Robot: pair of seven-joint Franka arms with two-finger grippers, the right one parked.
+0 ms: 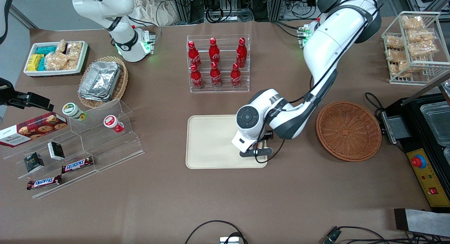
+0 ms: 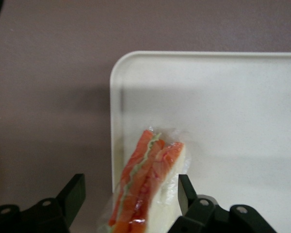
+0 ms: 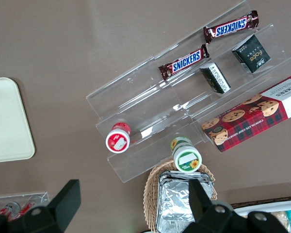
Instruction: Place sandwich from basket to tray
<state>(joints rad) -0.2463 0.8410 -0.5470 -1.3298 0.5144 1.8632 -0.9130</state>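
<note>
on the tray (image 1: 211,142), about midway along its edge toward the working arm's end of the table, the sandwich (image 2: 148,189) is lying just inside the rim. in the wrist view its orange-red and green filling is showing through the clear wrap. the gripper (image 1: 258,151) is hanging low over that edge, and its fingers (image 2: 72,194) are standing wide apart. the sandwich is sitting between them, close to one finger and apart from the other, so nothing is squeezing it. in the front view the arm is covering the sandwich.

beside the tray, toward the working arm's end, the basket (image 1: 348,130) is sitting on the brown table (image 1: 225,201) with nothing showing inside it. toward the parked arm's end, a clear stepped stand (image 1: 88,145) is holding two snickers bars (image 1: 77,164), small dark boxes, two little tubs and a cookie box (image 1: 31,129).

farther from the camera than the tray, six red bottles (image 1: 215,63) are standing in a clear rack. an oval basket (image 1: 103,81) is holding foil pans, and a white bin (image 1: 56,57) is holding snack packets. a wire rack (image 1: 415,49) of snack packets is standing at the working arm's end.
</note>
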